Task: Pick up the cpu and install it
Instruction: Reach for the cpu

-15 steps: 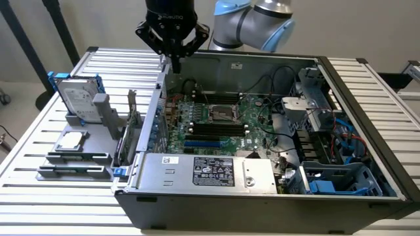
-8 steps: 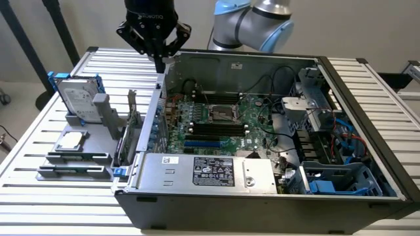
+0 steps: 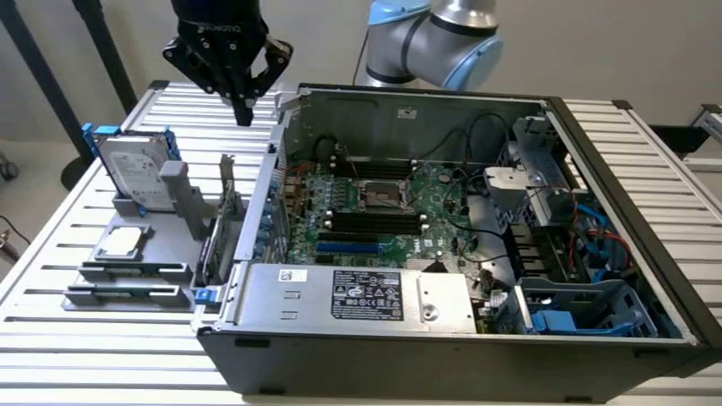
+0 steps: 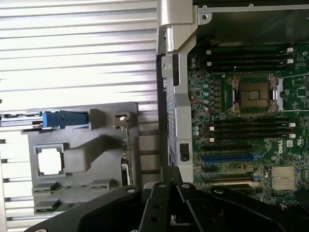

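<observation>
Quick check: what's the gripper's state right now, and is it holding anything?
Gripper: shut, holding nothing. The cpu lies in the grey holder, away from the gripper.

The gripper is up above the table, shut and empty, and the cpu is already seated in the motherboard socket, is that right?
Not quite. The cpu lies in the grey holder on the table, outside the computer case; the motherboard socket is empty, as the exterior view shows. The gripper is above the table, shut and empty.
</observation>
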`<state>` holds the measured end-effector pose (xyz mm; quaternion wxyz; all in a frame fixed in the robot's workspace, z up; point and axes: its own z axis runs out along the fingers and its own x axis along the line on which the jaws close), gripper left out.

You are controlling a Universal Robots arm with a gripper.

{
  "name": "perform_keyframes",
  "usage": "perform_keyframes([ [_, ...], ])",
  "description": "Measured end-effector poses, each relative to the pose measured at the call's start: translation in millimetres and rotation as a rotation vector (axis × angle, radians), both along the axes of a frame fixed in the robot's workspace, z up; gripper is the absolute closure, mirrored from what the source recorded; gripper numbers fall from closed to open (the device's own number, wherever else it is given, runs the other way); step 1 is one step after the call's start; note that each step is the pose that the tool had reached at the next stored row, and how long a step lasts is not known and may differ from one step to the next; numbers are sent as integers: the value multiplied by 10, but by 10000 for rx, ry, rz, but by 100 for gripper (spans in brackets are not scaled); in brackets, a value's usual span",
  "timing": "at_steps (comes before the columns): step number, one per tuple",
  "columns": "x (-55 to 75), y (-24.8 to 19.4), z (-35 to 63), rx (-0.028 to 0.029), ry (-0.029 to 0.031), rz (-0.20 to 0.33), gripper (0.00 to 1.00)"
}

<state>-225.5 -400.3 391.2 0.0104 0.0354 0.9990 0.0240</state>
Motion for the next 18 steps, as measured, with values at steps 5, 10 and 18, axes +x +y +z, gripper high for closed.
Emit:
perform_keyframes([
  [5,-228,-4,-14,0,0,0,89],
  [10,-456,-9,-34,0,0,0,89],
  [18,-820,-14,-96,0,0,1,89],
])
